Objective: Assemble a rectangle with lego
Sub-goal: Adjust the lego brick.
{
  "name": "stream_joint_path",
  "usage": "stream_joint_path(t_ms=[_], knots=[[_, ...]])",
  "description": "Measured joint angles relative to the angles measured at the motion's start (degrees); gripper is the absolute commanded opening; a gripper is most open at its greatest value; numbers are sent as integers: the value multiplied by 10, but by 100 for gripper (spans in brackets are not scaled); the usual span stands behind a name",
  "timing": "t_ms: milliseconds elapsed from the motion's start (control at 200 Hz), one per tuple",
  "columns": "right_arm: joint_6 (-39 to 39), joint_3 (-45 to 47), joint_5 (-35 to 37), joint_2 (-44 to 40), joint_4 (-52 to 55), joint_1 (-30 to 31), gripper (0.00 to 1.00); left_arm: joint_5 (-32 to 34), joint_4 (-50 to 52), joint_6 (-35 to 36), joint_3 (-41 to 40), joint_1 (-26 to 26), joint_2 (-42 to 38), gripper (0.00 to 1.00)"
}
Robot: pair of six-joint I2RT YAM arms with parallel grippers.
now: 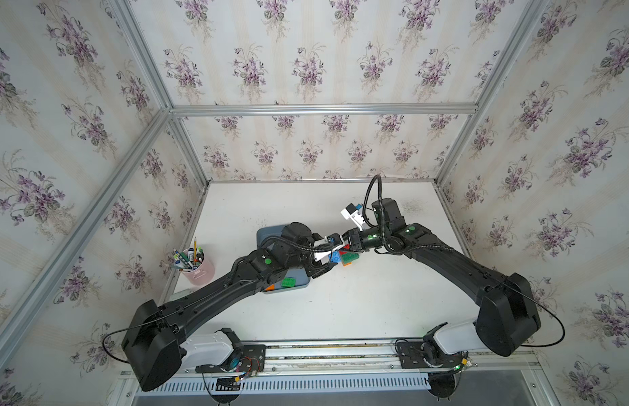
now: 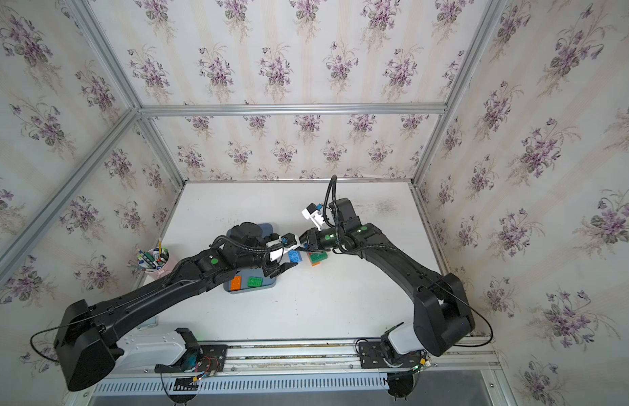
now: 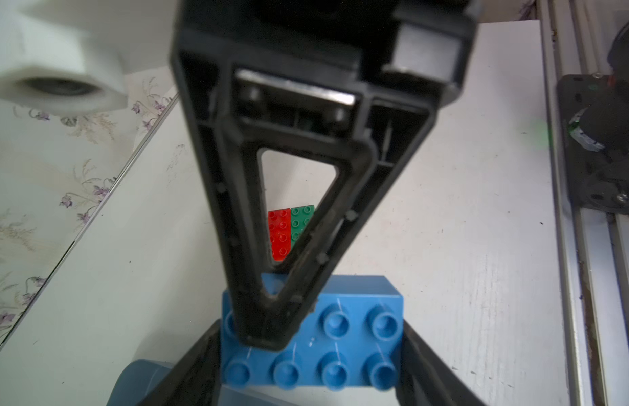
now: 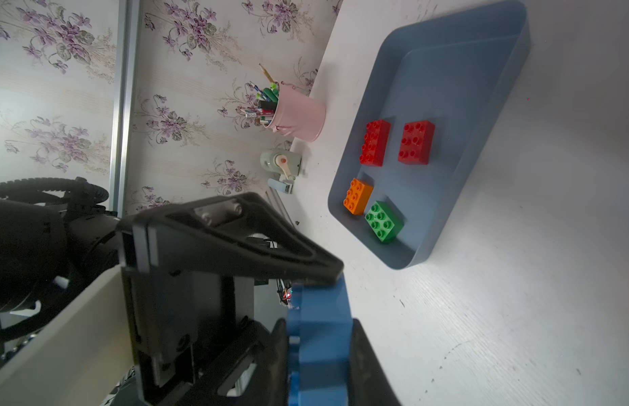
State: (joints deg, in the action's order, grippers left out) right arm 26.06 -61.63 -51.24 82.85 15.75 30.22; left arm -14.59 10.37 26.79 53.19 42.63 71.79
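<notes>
Left wrist: studded blue brick pinched by right claw; unclear for left claw.

Blue brick; blue-grey tray; walls w/ purple flowers.

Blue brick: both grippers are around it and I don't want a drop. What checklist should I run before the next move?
1. Right gripper shut on blue brick: ok.
2. Left gripper let go: cannot tell; its fingers flank the brick's ends.
3. Brick lifted off the table: ok.
4. Red brick and green brick on the table lie side by side, studs up: ok.
5. Tray holds spare bricks: ok, four.
</notes>
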Motion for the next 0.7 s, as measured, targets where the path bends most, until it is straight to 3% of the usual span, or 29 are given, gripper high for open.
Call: stream_joint_path(t_ms=[200, 505, 704], knots=[[57, 9, 52, -22, -71, -3, 14, 40, -90, -72, -59, 0, -33, 87], [188, 110, 181, -92, -259, -1, 13, 153, -295, -277, -138, 11, -20, 84], [241, 163, 271, -127, -331, 22, 13, 204, -374, -303, -108, 46, 35, 79]])
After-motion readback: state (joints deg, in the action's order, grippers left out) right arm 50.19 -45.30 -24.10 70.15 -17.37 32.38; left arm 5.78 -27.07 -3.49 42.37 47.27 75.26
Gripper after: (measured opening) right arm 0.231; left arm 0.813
